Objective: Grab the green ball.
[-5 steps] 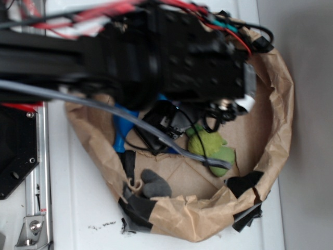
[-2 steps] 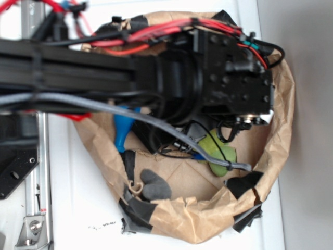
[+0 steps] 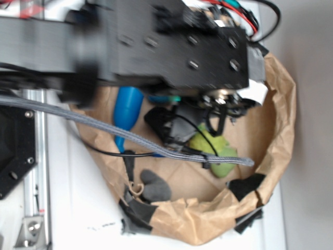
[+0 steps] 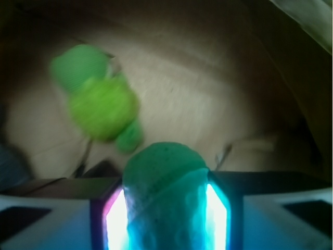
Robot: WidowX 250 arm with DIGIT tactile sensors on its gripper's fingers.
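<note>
One green ball (image 4: 165, 187) sits between the two lit pads of the hand (image 4: 165, 208) in the wrist view, pinched on both flanks, its top poking out ahead of the pads. Surface looks matte and finely pitted, so likely foam: light, squashy, grippy rather than slick, not fragile. It appears slightly squeezed into an oval (judgement, view is blurry). Best hold is across the widest part, pads on opposite sides, which is about where they sit now; too near the tip and a soft ball could pop out. Behind it on the brown paper floor lies the lumpy yellow-green plush toy (image 4: 101, 104), apart from the ball. In the exterior view the arm hides the ball; the plush (image 3: 213, 151), a blue object (image 3: 126, 107) and a grey object (image 3: 155, 185) lie inside the paper bag (image 3: 281, 104) on the white bench (image 3: 83, 208).
</note>
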